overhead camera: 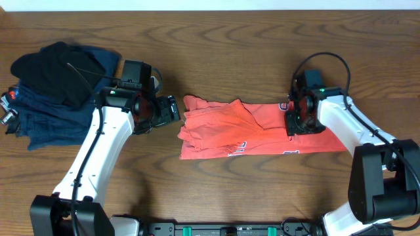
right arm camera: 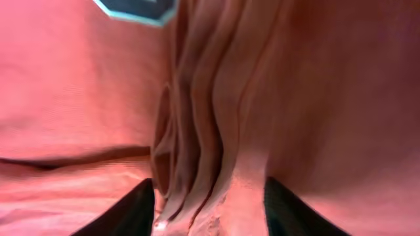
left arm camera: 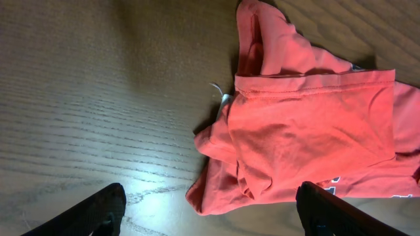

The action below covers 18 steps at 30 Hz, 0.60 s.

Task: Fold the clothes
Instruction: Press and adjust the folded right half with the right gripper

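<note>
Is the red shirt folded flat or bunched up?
Bunched, not flat: the T-shirt lies as a rumpled band, its left end crumpled, and the right pincer is closing around a ridge of pleats.

Left end effector [left arm camera: 209, 196] splayed wide; right end effector [right arm camera: 209, 190] closing on T-shirt [overhead camera: 216, 134].

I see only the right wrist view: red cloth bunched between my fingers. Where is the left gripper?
Observer: The left gripper is beside the left edge of the shirt, open and holding nothing.
Operator: Does the shirt lie flat?
Observer: No. Its left part is crumpled, with folds piled on each other.
Operator: Is anything else nearby?
Observer: Dark clothes lie in a pile at the far left, apart from the shirt.
</note>
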{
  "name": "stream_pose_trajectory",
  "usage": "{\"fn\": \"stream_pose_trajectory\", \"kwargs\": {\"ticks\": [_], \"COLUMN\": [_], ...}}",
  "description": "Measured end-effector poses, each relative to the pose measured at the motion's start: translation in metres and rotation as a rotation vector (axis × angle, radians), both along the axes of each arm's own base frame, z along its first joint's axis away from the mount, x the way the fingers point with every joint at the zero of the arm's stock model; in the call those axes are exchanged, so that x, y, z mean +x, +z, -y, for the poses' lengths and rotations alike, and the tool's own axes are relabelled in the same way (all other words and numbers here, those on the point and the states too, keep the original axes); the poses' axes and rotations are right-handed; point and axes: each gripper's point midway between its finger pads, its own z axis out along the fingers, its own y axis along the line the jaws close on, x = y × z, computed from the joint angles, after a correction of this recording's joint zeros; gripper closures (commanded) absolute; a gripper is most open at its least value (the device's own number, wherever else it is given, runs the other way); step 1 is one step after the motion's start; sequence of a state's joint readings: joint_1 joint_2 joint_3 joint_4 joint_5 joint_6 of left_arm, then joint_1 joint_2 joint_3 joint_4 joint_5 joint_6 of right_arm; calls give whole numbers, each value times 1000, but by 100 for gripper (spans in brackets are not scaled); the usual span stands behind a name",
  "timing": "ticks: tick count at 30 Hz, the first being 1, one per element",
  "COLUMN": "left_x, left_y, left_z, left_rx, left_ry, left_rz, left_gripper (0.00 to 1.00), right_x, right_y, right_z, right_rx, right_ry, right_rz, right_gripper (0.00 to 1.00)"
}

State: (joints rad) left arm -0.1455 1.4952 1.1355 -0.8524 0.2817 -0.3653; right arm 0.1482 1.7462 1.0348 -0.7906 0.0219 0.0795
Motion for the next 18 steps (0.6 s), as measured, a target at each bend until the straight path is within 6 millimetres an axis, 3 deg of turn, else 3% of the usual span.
{"fn": "stream_pose_trajectory", "kwargs": {"ticks": [2,4,18], "left_x": [0,0,1], "left_y": [0,0,0], "left_z": [0,0,0], "left_rx": [0,0,0], "left_ry": [0,0,-3], "left_rz": [0,0,3], "left_gripper": [15,15,15], "right_x": [-5,-6,-37], "right_y": [-3,-4,4], "right_z": [1,0,-1], "right_rx": [0,1,17], "right_ry": [-14,-20,39], "right_rz": [-12,-16,-157], "right_gripper": [87,99,99]}}
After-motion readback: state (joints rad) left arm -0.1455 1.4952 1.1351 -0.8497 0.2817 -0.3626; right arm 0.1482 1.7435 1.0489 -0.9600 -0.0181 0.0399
